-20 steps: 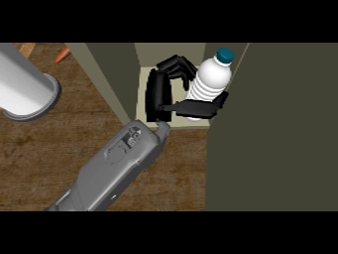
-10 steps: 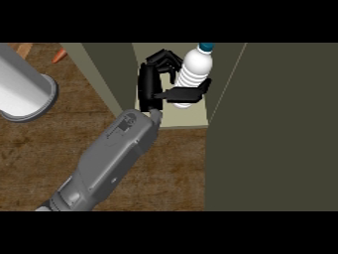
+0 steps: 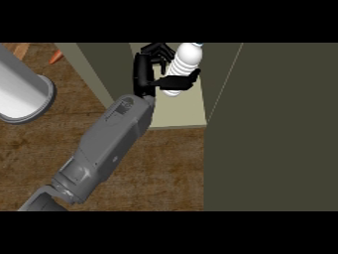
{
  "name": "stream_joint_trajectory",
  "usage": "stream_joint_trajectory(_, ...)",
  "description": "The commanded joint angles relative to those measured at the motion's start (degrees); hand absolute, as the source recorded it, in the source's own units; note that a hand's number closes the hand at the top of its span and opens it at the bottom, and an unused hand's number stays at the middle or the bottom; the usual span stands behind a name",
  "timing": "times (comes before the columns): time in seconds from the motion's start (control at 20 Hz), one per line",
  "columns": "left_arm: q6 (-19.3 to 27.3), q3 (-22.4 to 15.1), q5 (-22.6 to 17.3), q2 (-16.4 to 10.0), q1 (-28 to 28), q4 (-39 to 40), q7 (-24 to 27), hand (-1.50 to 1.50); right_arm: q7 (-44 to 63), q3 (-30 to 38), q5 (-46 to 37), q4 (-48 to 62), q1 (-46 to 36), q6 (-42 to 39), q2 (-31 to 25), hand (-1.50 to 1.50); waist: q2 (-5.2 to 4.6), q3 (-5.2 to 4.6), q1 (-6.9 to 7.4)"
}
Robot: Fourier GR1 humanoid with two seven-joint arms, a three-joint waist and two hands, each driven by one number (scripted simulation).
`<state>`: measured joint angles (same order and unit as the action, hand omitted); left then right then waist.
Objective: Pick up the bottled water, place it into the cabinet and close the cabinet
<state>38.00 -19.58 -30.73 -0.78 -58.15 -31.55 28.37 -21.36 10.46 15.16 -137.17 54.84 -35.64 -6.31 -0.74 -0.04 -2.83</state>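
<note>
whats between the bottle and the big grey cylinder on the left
In the head view: the hand curled round the bottle, then the cabinet wall and a strip of counter before the cylinder.

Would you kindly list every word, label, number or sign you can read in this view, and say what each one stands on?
No text can be read anywhere in this view.
bottled water, held in the left hand: white body, no legible label.
grey forearm: small dark marks near the wrist, too small to read.
cabinet: plain surfaces, no sign.
</note>
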Motion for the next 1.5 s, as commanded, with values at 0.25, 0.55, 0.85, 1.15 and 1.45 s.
stream_joint_trajectory(0.25, -1.04, 0.17, 4.22, 0.27, -7.02, 13.7, 0.51, -1.5, 2.17, 4.56, 8.35, -4.54, 1.34, -1.08, -2.35, -1.5, -0.07, 0.0, -0.14)
stream_joint_trajectory(0.55, -0.6, 3.12, 2.52, 0.76, -10.4, 16.94, 1.45, -1.5, 3.78, 0.7, 5.95, -8.08, 0.99, 0.59, -0.29, -1.5, -0.46, -0.07, -0.98)
stream_joint_trajectory(0.85, -6.96, 6.04, 1.14, -0.69, -11.68, 14.27, 3.4, -1.5, 2.29, 4.23, 7.15, -3.72, -0.06, -0.24, -1.66, -1.5, 0.26, -0.01, 0.5)
stream_joint_trajectory(1.15, -14.88, 6.33, -2.42, 0.76, -7.91, 7.43, 6.17, -1.5, 5.32, 1.27, 5.57, -5.46, -1.94, 1.7, -0.71, -1.5, 0.53, -0.04, 1.55)
stream_joint_trajectory(1.45, -12.82, -0.42, -4.26, 0.77, -3.14, -2.63, 1.04, -1.5, 6.3, 2.09, 8.02, -7.74, 0.41, 0.18, -1.24, -1.5, 1.16, -0.02, 2.04)
